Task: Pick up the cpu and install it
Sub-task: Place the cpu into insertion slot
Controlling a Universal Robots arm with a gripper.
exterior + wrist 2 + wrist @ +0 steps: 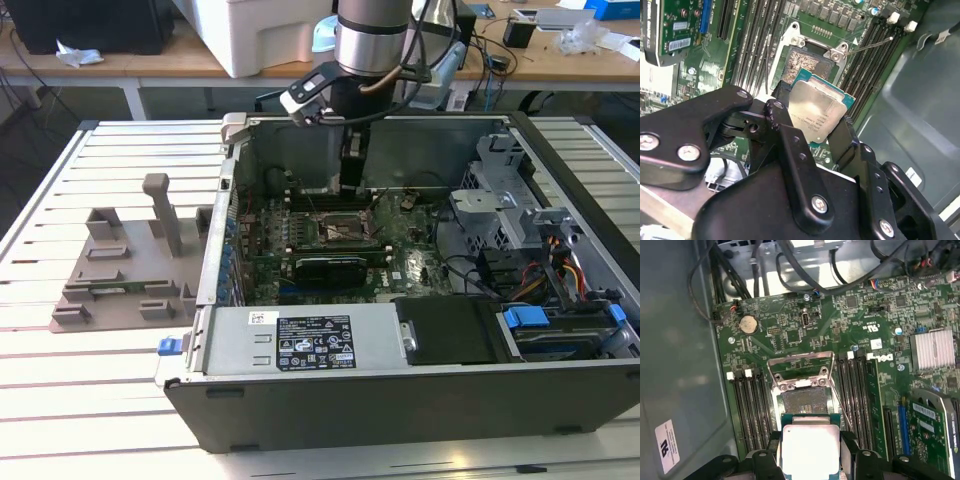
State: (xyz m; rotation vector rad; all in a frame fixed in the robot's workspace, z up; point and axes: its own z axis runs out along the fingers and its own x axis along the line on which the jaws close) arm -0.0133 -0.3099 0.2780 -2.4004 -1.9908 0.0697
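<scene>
The cpu [817,112], a flat square chip with a shiny silver top on a green board, sits between my black fingers in both wrist views, and my gripper [815,114] is shut on its two opposite edges. In the first wrist view the cpu [810,447] hangs just short of the open socket [805,401], whose metal frame [800,371] is flipped up. The socket [801,56] lies bare on the motherboard just beyond the chip. In the exterior view my gripper [350,183] reaches down into the open computer case, above the socket [343,232].
Memory slots [749,410] flank the socket on both sides. A black expansion card [330,266] lies just in front of it. Cables [805,275], a drive cage [515,215] and the case walls [400,395] hem in the space. A grey plastic fixture [130,270] stands on the table at the exterior view's left.
</scene>
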